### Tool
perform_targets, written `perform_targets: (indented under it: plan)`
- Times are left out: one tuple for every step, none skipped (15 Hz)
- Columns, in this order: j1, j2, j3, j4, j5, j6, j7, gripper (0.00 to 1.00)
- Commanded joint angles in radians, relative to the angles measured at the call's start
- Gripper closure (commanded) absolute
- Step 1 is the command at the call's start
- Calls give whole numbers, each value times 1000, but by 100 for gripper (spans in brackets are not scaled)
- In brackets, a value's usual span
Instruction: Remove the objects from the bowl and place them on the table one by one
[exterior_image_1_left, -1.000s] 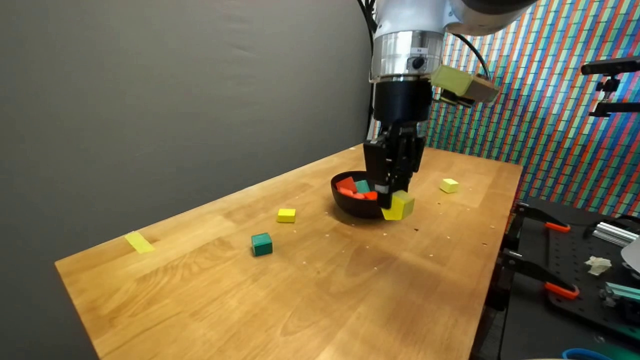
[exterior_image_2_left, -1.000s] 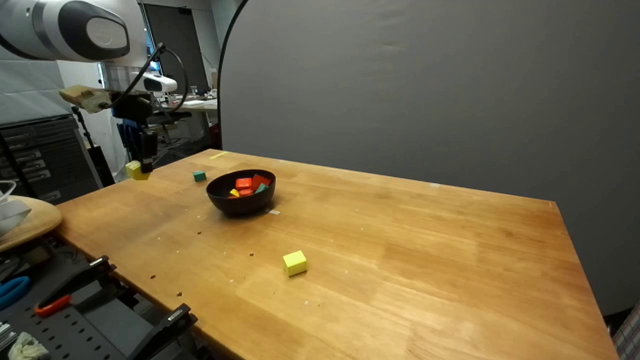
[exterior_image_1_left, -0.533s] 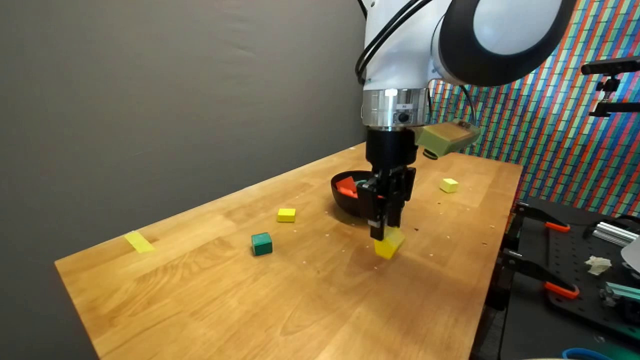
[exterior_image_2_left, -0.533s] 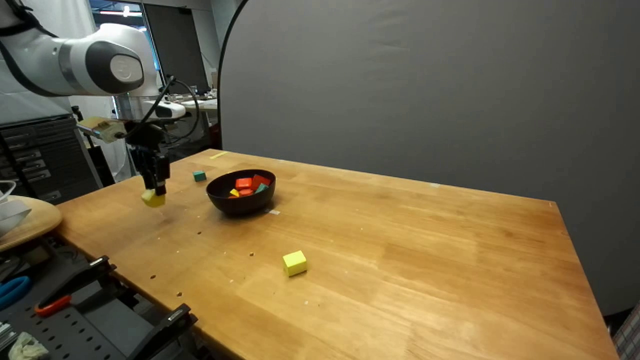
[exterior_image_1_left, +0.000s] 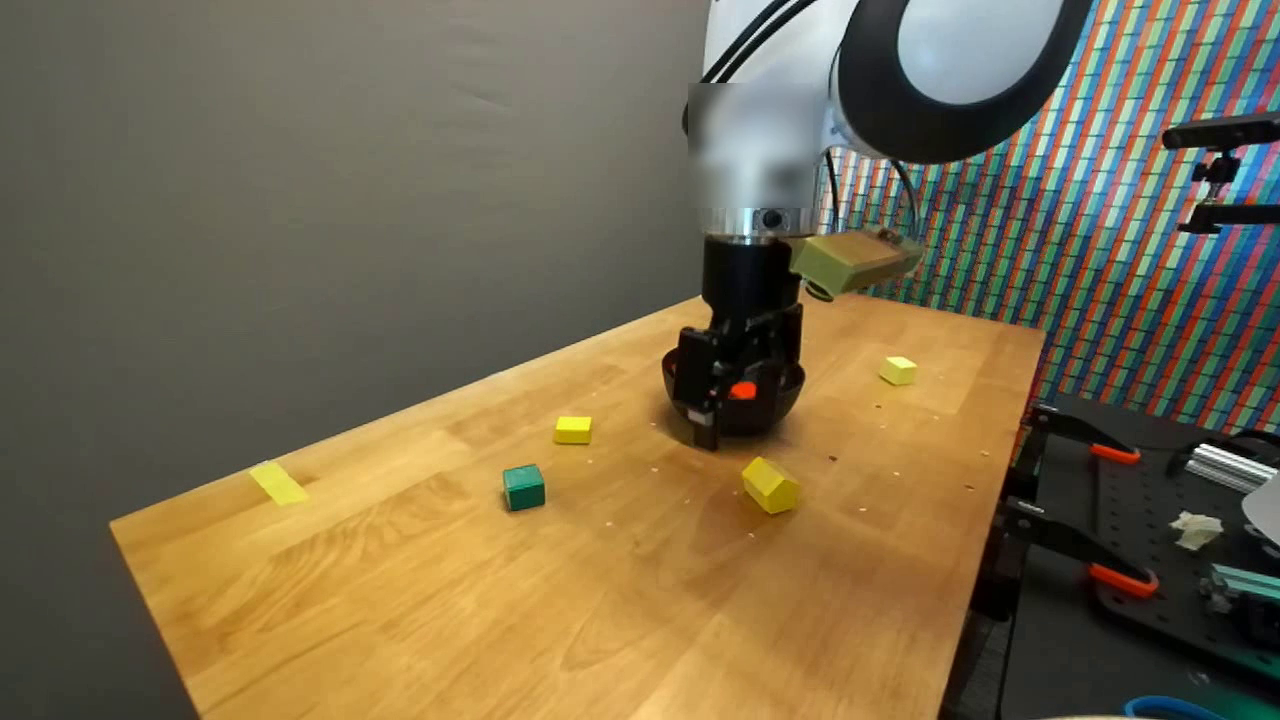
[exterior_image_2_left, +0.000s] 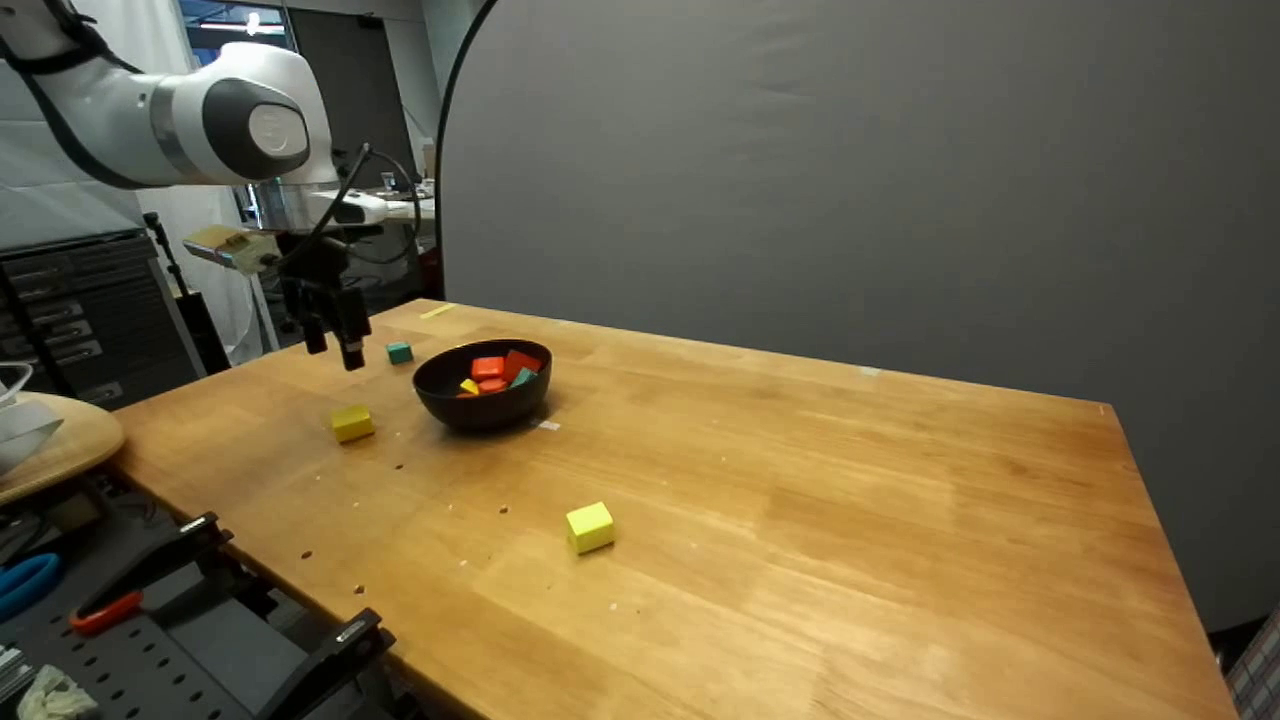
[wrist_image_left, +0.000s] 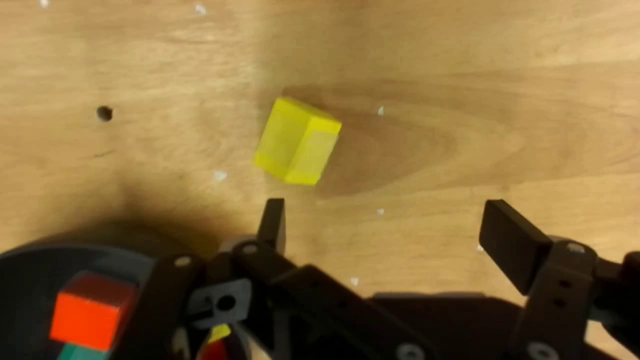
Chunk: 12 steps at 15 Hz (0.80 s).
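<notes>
Gripper (wrist_image_left: 385, 234) spread wide, its jaws well apart and nothing grasped, hangs over the wooden table (exterior_image_2_left: 850, 520) near the black bowl (exterior_image_2_left: 480, 412); in an exterior view it hides part of the bowl's wall. On the table, in front of the bowl in an exterior view, lies a loose yellow block (exterior_image_1_left: 770, 487), near the bowl but not touching it, and clear of the gripper. Inside the bowl sit several red blocks (exterior_image_2_left: 488, 368), a green piece (exterior_image_2_left: 522, 377) and a small yellow piece (exterior_image_2_left: 469, 385), heaped so that I cannot tell their exact number. Left of the bowl, in an exterior view, a second yellow block (exterior_image_1_left: 573, 431) rests on the table, and a green block (exterior_image_1_left: 524, 489) lies on that same side, farther from the bowl. To the bowl's right, well apart from it, sits a pale yellow block (exterior_image_1_left: 898, 371), while far out to the bowl's left, near the table edge, a yellow tape strip (exterior_image_1_left: 279, 483) lies flat. Black clamps (exterior_image_1_left: 1062, 535) with orange grips (exterior_image_1_left: 1122, 580) show by the table edge, also right of the bowl
</notes>
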Motion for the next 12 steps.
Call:
perform_targets:
  plan:
    - [5, -180, -80, -71, -177, 8, 83, 0]
    - [-11, -67, -31, -12, -99, -1, 37, 0]
    - [-20, -102, -43, -22, -136, -2, 52, 0]
    - [-27, -130, -49, -33, -150, -3, 54, 0]
    - [-31, -149, -50, -44, -154, -3, 54, 0]
    - [-32, -157, -48, -51, -154, -3, 54, 0]
    - [-40, -129, -50, -44, -150, 19, 48, 0]
    - [-51, -107, -50, -37, -130, 35, 30, 0]
    - [-64, -80, -58, -27, -122, 53, 27, 0]
    - [-77, -62, -63, -23, -103, 74, 20, 0]
    - [-94, -49, -68, -23, -77, 101, 9, 0]
    - [-115, -39, -64, -25, -26, 127, -22, 0]
